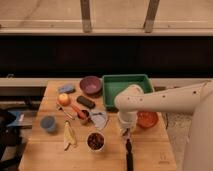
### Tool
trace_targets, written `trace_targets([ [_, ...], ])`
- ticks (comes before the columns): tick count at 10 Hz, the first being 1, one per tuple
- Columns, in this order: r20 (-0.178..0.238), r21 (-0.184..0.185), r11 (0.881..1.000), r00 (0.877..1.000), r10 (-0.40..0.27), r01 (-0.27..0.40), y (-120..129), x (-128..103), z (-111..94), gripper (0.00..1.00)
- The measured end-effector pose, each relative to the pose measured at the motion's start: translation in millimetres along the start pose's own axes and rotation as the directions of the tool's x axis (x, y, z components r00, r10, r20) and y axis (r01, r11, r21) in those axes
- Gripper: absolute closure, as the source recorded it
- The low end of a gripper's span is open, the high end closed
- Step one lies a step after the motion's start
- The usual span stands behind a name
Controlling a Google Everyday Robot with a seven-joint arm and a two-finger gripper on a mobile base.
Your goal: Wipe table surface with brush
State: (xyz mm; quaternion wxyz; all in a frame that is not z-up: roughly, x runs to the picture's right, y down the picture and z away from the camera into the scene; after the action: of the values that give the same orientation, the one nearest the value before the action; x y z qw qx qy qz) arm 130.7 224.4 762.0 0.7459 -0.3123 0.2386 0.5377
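The table surface (150, 147) fills the lower half of the view, a pale wooden top crowded on its left and middle. The white arm (167, 102) reaches in from the right and bends down over the near right part. At the far edge sits the green tray (125, 78), with a purple bowl (90, 85) just beside it on the left and an orange bowl (148, 119) partly under the arm. The gripper (125, 132) hangs just in front of the tray, near the orange bowl, and appears clamped on the upper end of the brush (129, 154). The brush is a slim dark tool that runs from the gripper straight toward the near edge of the table. It looks light and stiff, so a hold at one end leaves a long lever that could twist in the grip if pressed hard; a lighter stroke seems safer. A white cup (95, 141) with dark contents stands close on the left of the brush, and a yellow peel (69, 135) and a blue cup (48, 123) lie further left. Open wood lies to the right of the brush and along the near edge. Sweeps to the left are likely to knock the cup, and the brush's far end is already close to the table's front edge.
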Motion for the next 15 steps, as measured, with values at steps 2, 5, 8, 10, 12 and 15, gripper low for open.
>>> trace_targets([
  [2,0.005,0.008,1.000,1.000,0.022,-0.022,-22,-13,1,1.00],
  [5,0.039,0.007,1.000,0.999,0.002,-0.002,-16,-40,-8,1.00],
  [8,0.077,-0.030,0.995,0.993,-0.089,0.092,37,-67,-19,1.00],
  [10,0.076,-0.054,0.992,0.991,-0.110,0.114,60,-68,-19,1.00],
  [12,0.063,-0.064,0.993,0.993,-0.099,0.103,64,-63,-13,1.00],
  [15,0.012,-0.058,0.998,0.999,-0.032,0.032,27,-37,5,1.00],
])
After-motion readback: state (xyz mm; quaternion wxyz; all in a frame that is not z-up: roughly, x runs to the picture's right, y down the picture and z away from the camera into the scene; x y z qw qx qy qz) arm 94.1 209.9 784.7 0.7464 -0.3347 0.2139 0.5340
